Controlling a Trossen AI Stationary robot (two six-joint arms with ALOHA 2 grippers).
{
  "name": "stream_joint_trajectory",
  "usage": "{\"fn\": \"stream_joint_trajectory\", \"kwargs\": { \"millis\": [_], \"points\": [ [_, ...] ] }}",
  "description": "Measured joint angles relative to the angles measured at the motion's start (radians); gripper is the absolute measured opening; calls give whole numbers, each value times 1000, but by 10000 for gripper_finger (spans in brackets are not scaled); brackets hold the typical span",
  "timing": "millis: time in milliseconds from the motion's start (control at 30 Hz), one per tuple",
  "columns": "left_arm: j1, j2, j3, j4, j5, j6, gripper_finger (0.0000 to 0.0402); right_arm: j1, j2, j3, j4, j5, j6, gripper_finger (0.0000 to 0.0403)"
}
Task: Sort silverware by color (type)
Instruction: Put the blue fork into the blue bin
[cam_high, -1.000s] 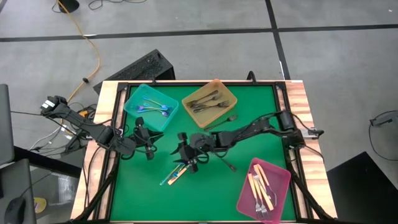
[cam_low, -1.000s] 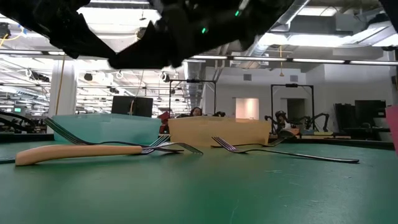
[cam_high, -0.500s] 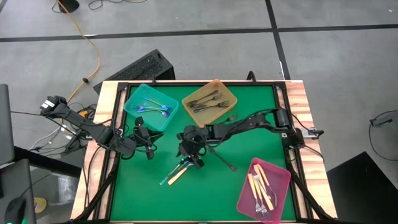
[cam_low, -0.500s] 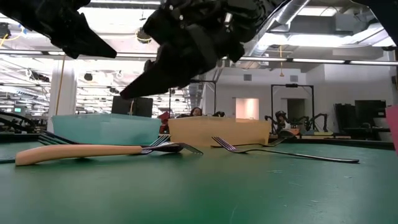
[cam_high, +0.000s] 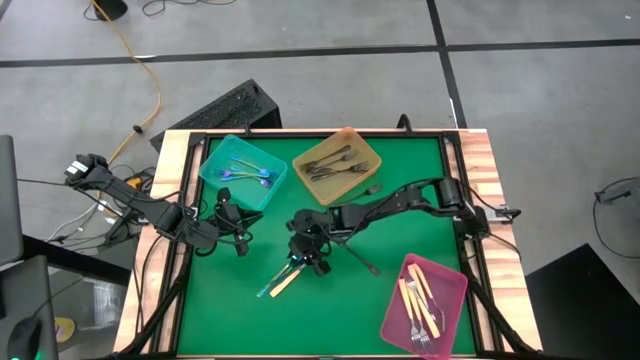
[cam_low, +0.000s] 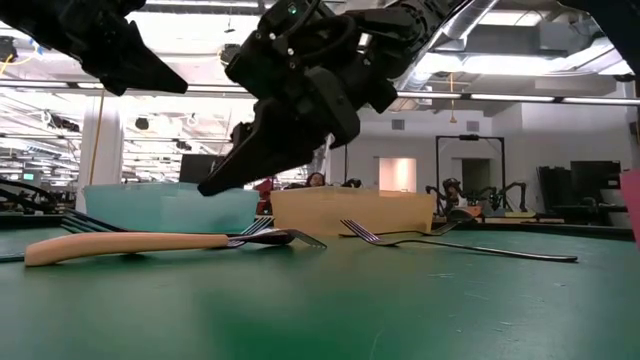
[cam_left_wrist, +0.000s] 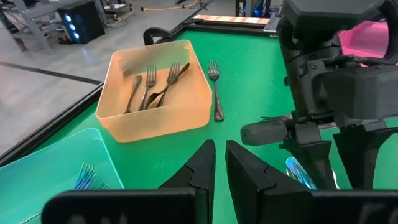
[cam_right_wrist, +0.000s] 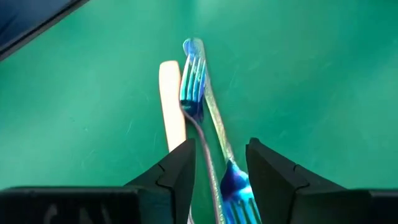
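Two iridescent blue forks and a cream-handled fork lie in a small pile on the green mat. My right gripper hangs just above the pile, slanting down and open. Its fingers stand on either side of the blue forks' thin handles, and no touch shows. One dark grey fork lies to the right of the pile and another beside the amber tray. My left gripper waits shut, raised over the mat's left part.
At the far edge a teal tray holds blue forks and an amber tray holds dark grey ones. A pink tray with cream-handled forks stands at the near right. Bare green mat lies at the near left.
My right gripper has come down toward the fork pile and tipped its fingers further downward, drifting a little toward the table's near side. A blue fork in the pile has shifted, its tines now lower.
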Motion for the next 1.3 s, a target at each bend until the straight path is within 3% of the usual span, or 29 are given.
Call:
{"fn": "stream_joint_trajectory", "kwargs": {
  "millis": [600,767,900,1100,1300],
  "points": [
    [0,0,0,-1,-4,10,25,8,39,2,-17,29,-63,150],
    [0,0,0,-5,-4,10,25,3,81,0,34,-54,7,150],
    [0,0,0,-6,-11,10,25,-8,81,0,21,-62,15,150],
    [1,0,0,-9,-17,10,25,-21,80,1,-13,-4,-3,149],
    [1,0,0,-9,-18,14,25,-8,76,3,-56,176,-57,143]
  ]
}}
